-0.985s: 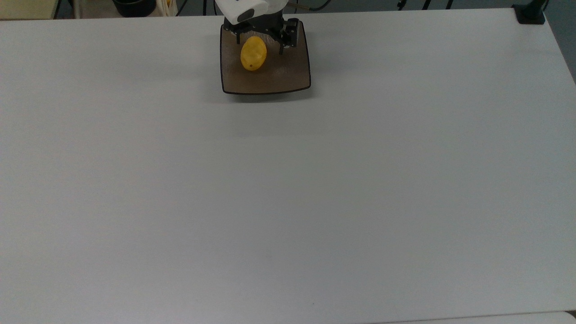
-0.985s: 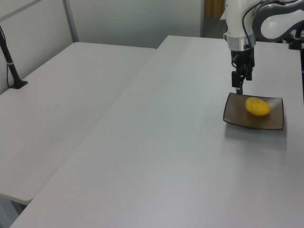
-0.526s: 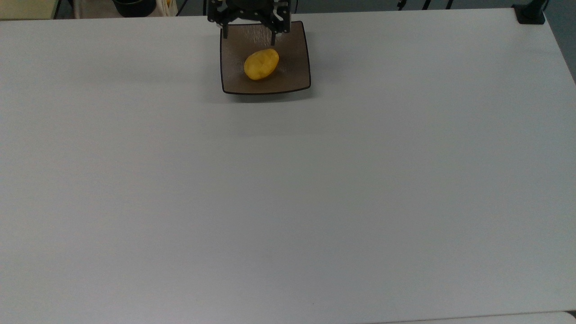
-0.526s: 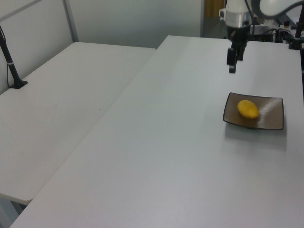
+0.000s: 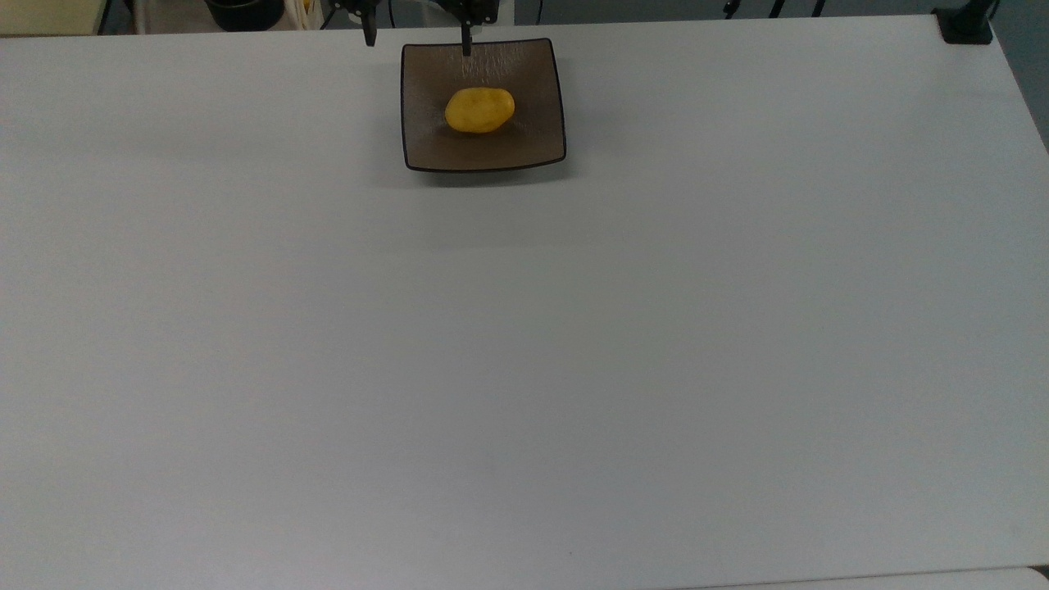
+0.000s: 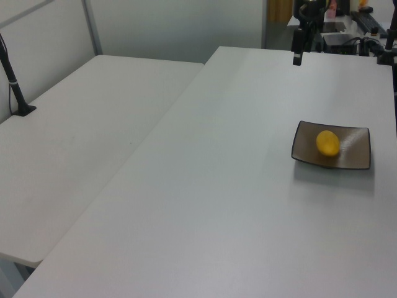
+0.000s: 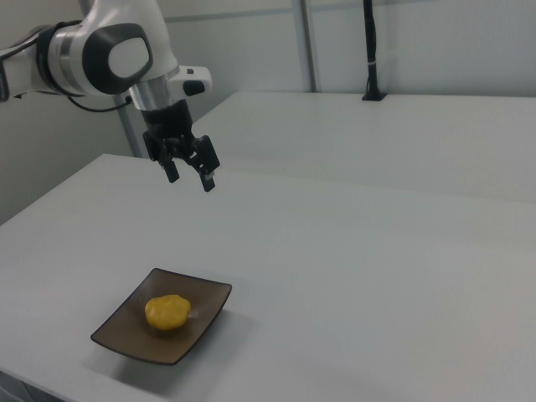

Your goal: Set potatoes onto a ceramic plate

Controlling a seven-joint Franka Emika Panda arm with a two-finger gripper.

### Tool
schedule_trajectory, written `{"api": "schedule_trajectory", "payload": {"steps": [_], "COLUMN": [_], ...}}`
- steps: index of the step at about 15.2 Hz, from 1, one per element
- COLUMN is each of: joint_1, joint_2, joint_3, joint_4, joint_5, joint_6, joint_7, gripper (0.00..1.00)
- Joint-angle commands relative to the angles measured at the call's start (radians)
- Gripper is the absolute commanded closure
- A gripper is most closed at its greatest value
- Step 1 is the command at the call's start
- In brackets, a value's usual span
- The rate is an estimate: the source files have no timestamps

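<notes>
The yellow potato (image 5: 479, 111) (image 6: 327, 143) (image 7: 167, 312) lies alone on the square dark brown ceramic plate (image 5: 434, 147) (image 6: 356, 158) (image 7: 205, 314), near the plate's middle. My gripper (image 7: 190, 177) (image 5: 418, 37) hangs high above the plate, well clear of the potato, open with nothing between its fingers. In the top view the two fingertips (image 5: 466, 47) poke in at the upper edge, one over the plate's far rim. The left view shows the fingers (image 6: 298, 53) far above the table.
The plate sits near one end of a long white table (image 5: 524, 344). A second white table (image 6: 74, 155) stands beside it in the left view. A black post (image 7: 368, 50) (image 6: 15, 93) is clamped on that neighbouring table.
The gripper has risen away from the plate, staying open. The released potato has rolled a little on the plate and settled near its middle.
</notes>
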Motion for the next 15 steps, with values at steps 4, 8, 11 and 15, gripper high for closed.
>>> {"api": "schedule_trajectory", "payload": {"steps": [4,8,11,15], "joint_1": [0.005,0.006,0.008,0.008], "joint_2": [0.082,0.075,0.074,0.071], "joint_3": [-0.008,-0.014,-0.014,-0.02], "joint_4": [0.084,0.071,0.058,0.047], "joint_5": [0.044,0.042,0.042,0.042], "joint_6": [-0.022,0.015,0.026,0.054], "joint_7": [-0.019,-0.007,-0.007,-0.009], "gripper": [0.0,0.0,0.0,0.0]}}
